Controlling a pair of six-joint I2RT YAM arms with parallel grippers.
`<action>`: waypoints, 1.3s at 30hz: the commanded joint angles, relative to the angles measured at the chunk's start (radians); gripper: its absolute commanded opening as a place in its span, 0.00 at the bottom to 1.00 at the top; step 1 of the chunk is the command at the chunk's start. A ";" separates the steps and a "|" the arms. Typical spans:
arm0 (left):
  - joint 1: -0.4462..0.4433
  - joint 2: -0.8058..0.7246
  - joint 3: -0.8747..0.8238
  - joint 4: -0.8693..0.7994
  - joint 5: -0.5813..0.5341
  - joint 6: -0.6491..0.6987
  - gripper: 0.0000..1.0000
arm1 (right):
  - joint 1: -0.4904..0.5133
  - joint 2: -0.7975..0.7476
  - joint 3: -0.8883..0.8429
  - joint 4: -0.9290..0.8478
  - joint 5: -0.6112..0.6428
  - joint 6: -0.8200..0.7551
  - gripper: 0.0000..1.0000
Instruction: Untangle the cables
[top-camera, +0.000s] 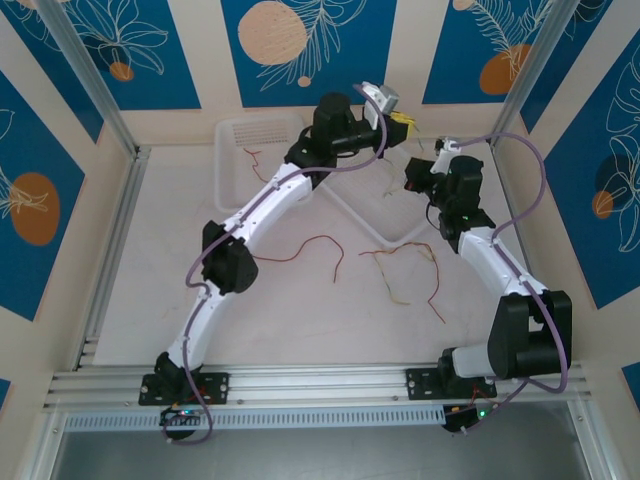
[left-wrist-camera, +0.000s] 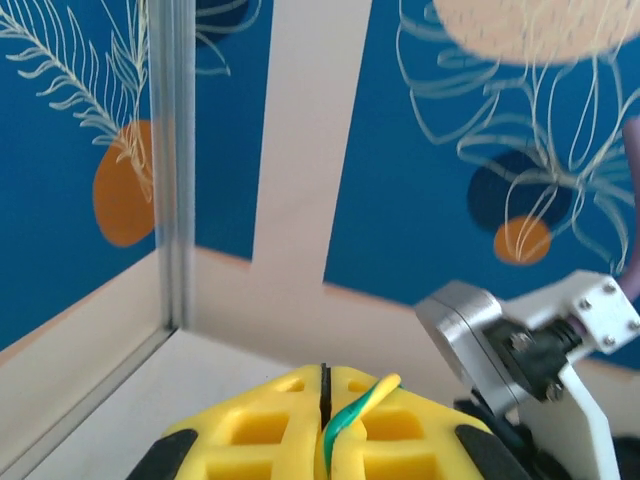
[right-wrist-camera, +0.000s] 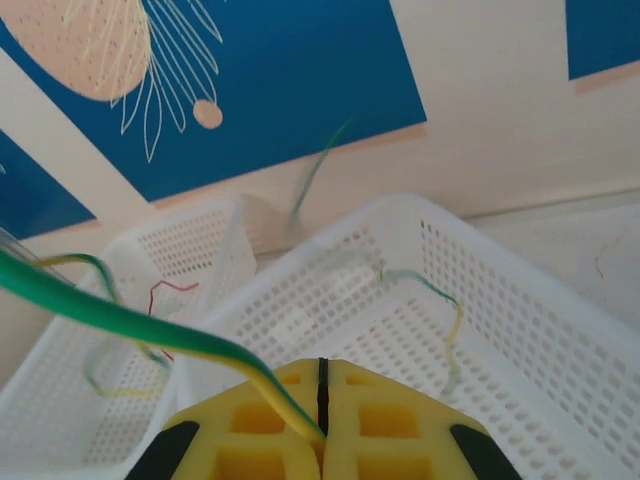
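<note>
My left gripper (top-camera: 399, 122) hangs raised at the back, over the baskets. Its yellow jaws (left-wrist-camera: 324, 372) are shut on a green-and-yellow cable (left-wrist-camera: 352, 415). My right gripper (top-camera: 416, 172) is just below and to the right of it. Its jaws (right-wrist-camera: 322, 365) are shut on a green-and-yellow cable (right-wrist-camera: 130, 322) that runs off to the left. Another green-yellow cable (right-wrist-camera: 445, 300) lies in the white basket (right-wrist-camera: 520, 290) beneath. On the table lie a loose red cable (top-camera: 300, 243) and a red-orange tangle (top-camera: 405, 262).
Two white mesh baskets stand at the back: one at the far left (top-camera: 228, 150) holding a short red cable (top-camera: 255, 158), one in the middle (top-camera: 370, 225). Aluminium posts and the blue patterned walls close in the table. Thick purple-grey arm cables loop over both arms.
</note>
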 joint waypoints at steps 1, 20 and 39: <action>0.006 0.086 0.014 0.374 0.009 -0.323 0.00 | -0.020 0.018 -0.018 0.018 0.014 0.070 0.00; -0.012 0.275 -0.023 0.607 -0.118 -0.526 0.00 | -0.057 0.103 0.015 -0.044 -0.055 0.116 0.00; -0.022 0.120 -0.404 0.386 -0.230 -0.269 0.00 | 0.005 0.403 0.150 -0.156 0.141 0.091 0.00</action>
